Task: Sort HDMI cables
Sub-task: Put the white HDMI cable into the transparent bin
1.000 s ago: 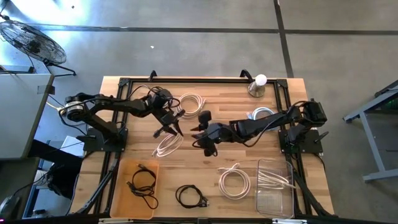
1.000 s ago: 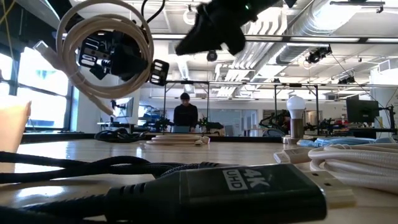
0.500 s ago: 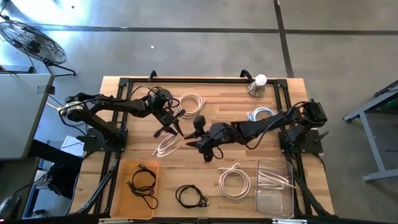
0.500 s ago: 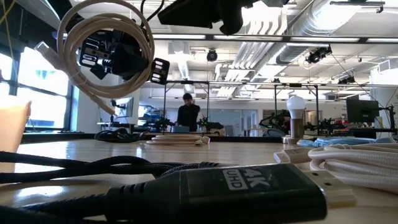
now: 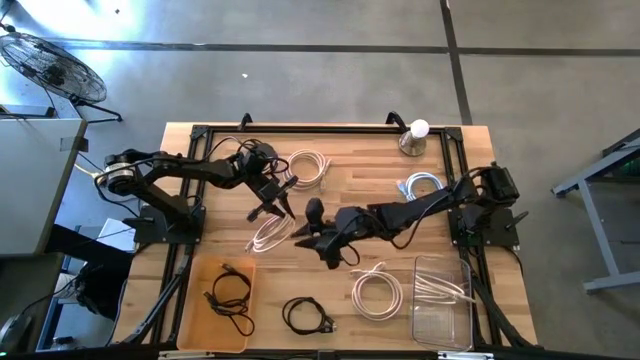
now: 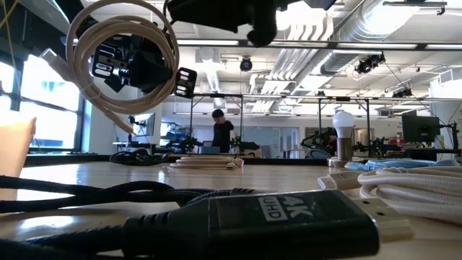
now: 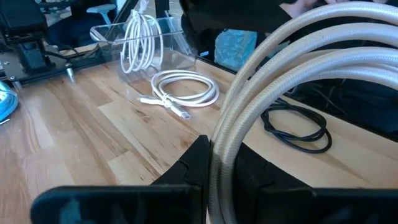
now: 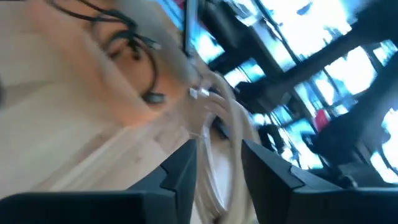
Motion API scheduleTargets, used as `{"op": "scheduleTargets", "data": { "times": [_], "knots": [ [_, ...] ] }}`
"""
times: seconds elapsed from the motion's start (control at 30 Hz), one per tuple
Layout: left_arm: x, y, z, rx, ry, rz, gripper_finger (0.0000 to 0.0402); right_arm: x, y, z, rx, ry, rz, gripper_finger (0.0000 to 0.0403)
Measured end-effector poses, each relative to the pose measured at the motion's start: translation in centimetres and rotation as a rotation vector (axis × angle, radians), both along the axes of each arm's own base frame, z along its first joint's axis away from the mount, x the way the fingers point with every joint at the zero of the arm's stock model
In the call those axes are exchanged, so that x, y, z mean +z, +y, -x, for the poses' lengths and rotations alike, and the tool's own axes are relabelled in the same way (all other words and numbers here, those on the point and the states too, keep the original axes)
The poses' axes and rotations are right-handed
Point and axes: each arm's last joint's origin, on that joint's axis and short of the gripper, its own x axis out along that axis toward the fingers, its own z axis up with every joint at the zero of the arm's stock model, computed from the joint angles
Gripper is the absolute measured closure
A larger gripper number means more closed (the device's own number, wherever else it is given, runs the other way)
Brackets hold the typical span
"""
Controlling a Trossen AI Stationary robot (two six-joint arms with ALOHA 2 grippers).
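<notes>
The left gripper (image 5: 283, 205) was clamped on a cream HDMI coil (image 5: 268, 232), hanging above mid-table (a handover, I'd judge). To do it well, the left had to hold firm until the right gripper (image 5: 303, 231), fingers apart just short of the coil's strands, closed fully.

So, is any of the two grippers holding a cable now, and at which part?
The left gripper holds a cream cable coil by its bundled loops, lifted off the table. The right gripper is open and does not grip it yet.
</notes>
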Motion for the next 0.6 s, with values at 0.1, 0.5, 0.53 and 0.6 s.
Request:
{"op": "scheduleTargets", "data": {
  "times": [0.1,0.5,0.53,0.6],
  "knots": [
    [-0.01,0.00,0.01,0.000,0.001,0.001,0.0367,0.17,-0.21,-0.07,-0.035,-0.018,0.001,0.0253],
    [0.01,0.01,-0.01,0.004,0.000,-0.002,0.0367,0.40,-0.42,-0.15,-0.076,-0.038,-0.090,0.0139],
    [-0.01,0.03,-0.04,0.016,0.005,-0.005,0.0367,0.40,-0.50,-0.16,-0.076,-0.037,-0.091,0.0138],
    [-0.03,0.09,-0.08,0.042,0.016,-0.010,0.0367,0.41,-0.60,-0.19,-0.077,-0.038,-0.091,0.0138]
  ]
}}
